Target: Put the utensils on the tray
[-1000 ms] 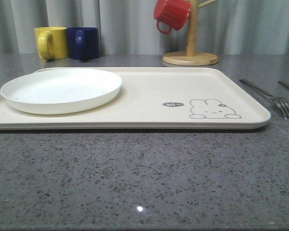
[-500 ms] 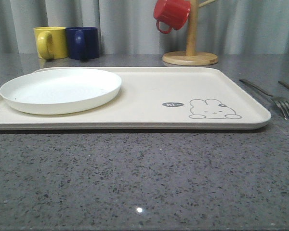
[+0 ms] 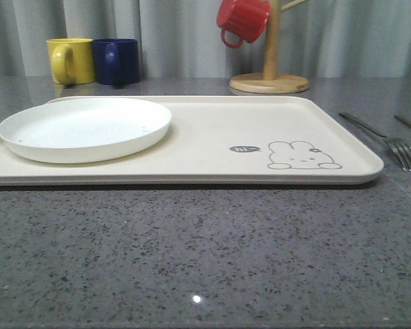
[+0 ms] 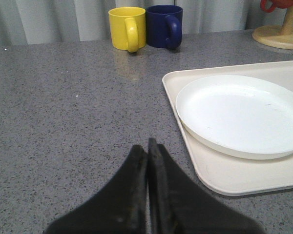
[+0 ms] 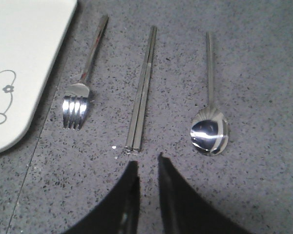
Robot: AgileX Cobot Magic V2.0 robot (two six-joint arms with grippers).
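The cream tray (image 3: 212, 137) with a rabbit drawing lies across the table and carries a round white plate (image 3: 85, 128) at its left end. To the right of the tray (image 5: 24, 48), on the grey counter, lie the utensils side by side: a fork (image 5: 78, 105), a pair of chopsticks (image 5: 141, 92) and a spoon (image 5: 210, 134). My right gripper (image 5: 147, 163) hovers just short of the chopsticks' near ends, open by a narrow gap, with nothing in it. My left gripper (image 4: 147, 144) is shut and empty over bare counter, left of the tray (image 4: 224, 175).
A yellow mug (image 3: 72, 60) and a dark blue mug (image 3: 116, 60) stand at the back left. A wooden mug tree (image 3: 270, 75) with a red mug (image 3: 243, 20) hanging on it stands behind the tray. The fork (image 3: 404, 151) lies near the front view's right edge.
The whole front view has slid a few pixels to the left. Nothing on the table has moved relative to the other things.
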